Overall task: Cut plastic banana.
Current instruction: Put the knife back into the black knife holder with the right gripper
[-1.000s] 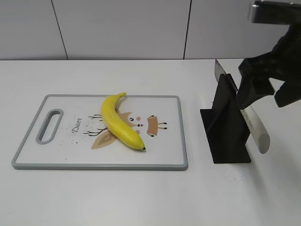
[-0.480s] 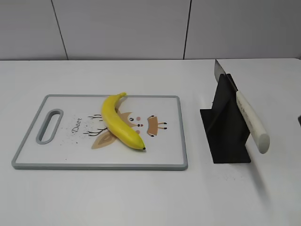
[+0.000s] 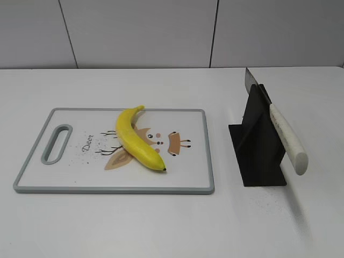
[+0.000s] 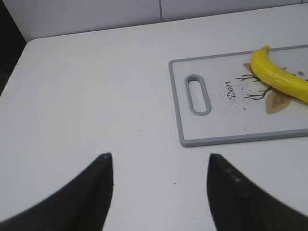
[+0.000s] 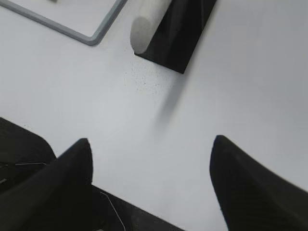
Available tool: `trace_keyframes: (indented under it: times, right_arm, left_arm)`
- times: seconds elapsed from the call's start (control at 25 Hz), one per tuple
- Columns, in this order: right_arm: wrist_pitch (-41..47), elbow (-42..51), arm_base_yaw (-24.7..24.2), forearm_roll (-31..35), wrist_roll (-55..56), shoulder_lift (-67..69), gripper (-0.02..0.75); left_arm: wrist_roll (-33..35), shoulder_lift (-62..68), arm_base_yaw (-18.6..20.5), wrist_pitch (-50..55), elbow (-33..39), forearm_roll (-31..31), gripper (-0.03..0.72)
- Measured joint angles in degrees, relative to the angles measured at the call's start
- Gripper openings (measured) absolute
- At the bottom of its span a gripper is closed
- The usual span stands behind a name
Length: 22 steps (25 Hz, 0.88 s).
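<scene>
My left gripper (image 4: 158, 185) hangs over bare white table (image 4: 86, 96) left of the cutting board (image 4: 231, 138), its two dark fingers spread wide with nothing between them. Neither arm shows from my exterior camera. The board is a flat white slab with a grey rim, a slot handle and a printed deer. The plastic banana (image 3: 136, 139) lies on it near the middle, whole, glossy yellow, curved, its dark tip toward the front edge. Right of the board stands a matte black knife stand (image 3: 259, 145) with a knife (image 3: 279, 126) slanted in it, pale handle down. My right gripper (image 5: 151, 178) hovers near the stand, fingers wide apart and empty; this wrist camera shows the handle's rounded butt end-on.
</scene>
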Motion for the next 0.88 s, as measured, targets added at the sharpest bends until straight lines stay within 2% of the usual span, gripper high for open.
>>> trace_keyframes:
  times: [0.2,0.6,0.88]
  right_arm:
    - [1.30,3.54,0.00,-0.06,-0.13,-9.10,0.592]
    - [1.55,4.08,0.00,-0.06,-0.27,-26.46,0.592]
    - [2.12,4.08,0.00,2.26,-0.31,-28.38,0.592]
  left_arm:
    - [0.00,0.00,0.00,0.00,0.00,-0.31,0.611]
    - [0.00,0.00,0.00,-0.04,0.00,-0.34,0.586]
    - [0.00,0.00,0.00,-0.16,0.00,-0.41,0.579]
